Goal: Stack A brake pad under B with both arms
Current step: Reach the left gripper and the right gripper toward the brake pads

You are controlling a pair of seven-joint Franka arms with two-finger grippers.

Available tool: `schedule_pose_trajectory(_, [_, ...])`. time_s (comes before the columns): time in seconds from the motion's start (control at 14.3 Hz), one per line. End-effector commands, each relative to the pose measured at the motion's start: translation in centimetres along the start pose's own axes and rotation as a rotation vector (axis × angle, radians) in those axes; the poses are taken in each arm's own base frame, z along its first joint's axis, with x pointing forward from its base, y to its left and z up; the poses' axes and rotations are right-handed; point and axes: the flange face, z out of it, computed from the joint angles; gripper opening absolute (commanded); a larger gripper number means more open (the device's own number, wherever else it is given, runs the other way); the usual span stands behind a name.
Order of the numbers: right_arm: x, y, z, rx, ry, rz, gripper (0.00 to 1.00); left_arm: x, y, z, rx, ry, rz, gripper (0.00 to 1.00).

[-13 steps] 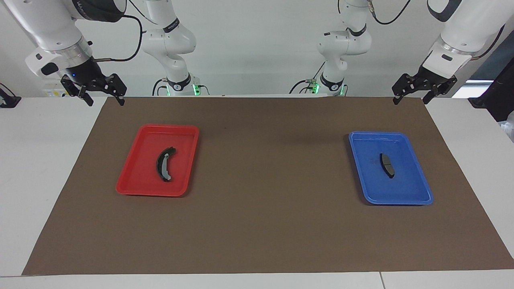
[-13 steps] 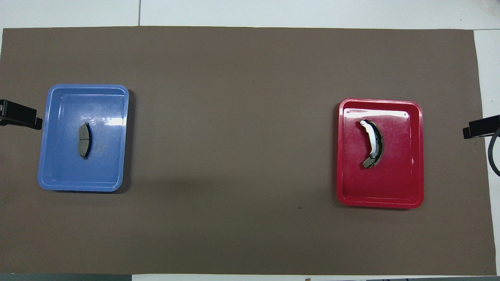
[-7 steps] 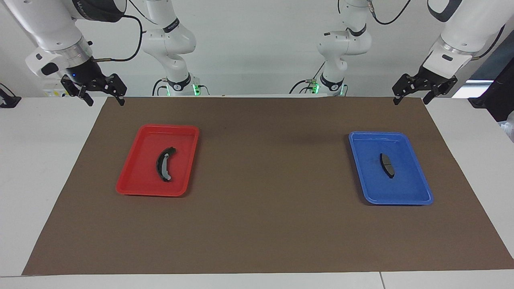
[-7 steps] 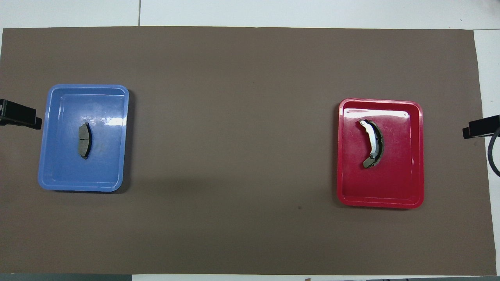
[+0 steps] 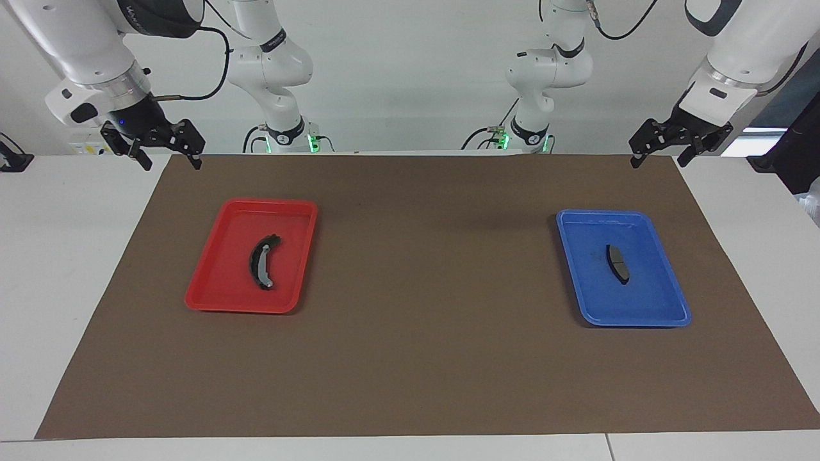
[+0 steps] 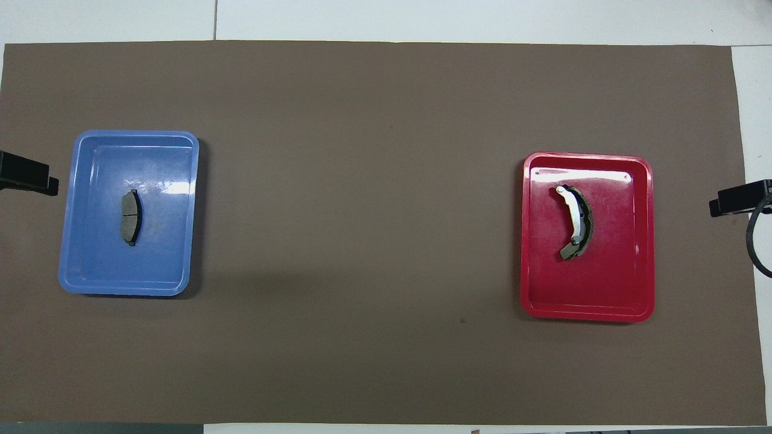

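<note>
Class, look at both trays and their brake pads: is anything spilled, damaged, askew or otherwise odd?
Nothing stands out. The short pad lies flat in the blue tray, the crescent pad flat in the red tray. The left gripper and right gripper hang open, holding nothing.

- The bench is viewed from high across it, facing the robots, at a distance.
- The bench is viewed steeply downward from above the robots' end.
- The brown mat and both trays are shared, half a turn apart.
</note>
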Motion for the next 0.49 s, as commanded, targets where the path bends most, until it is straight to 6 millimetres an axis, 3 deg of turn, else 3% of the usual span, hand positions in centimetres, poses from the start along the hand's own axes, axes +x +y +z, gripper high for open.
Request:
schedule_pose_trajectory(0.0, [-0.5, -0.4, -0.1, -0.018, 0.004, 0.006, 1.00, -1.1, -1.2, 2.6, 0.000, 0.063, -0.017, 1.00])
schedule_pose_trajectory(0.21, [0.3, -0.6, 1.4, -0.020, 0.034, 0.020, 1.00, -1.2, -2.7, 7.3, 0.008, 0.111, 0.040, 1.00])
schedule_pose_trajectory(0.28, [0.6, -0.7, 2.6, -0.011, 0.033, 0.025, 1.00, -1.0, -3.5, 8.9, 0.010, 0.108, 0.051, 1.00])
schedule_pose_trajectory(0.42, [1.2, -1.7, 7.2, -0.004, 0.053, 0.049, 1.00, -0.5, -5.1, 12.7, 0.017, 0.119, 0.089, 1.00])
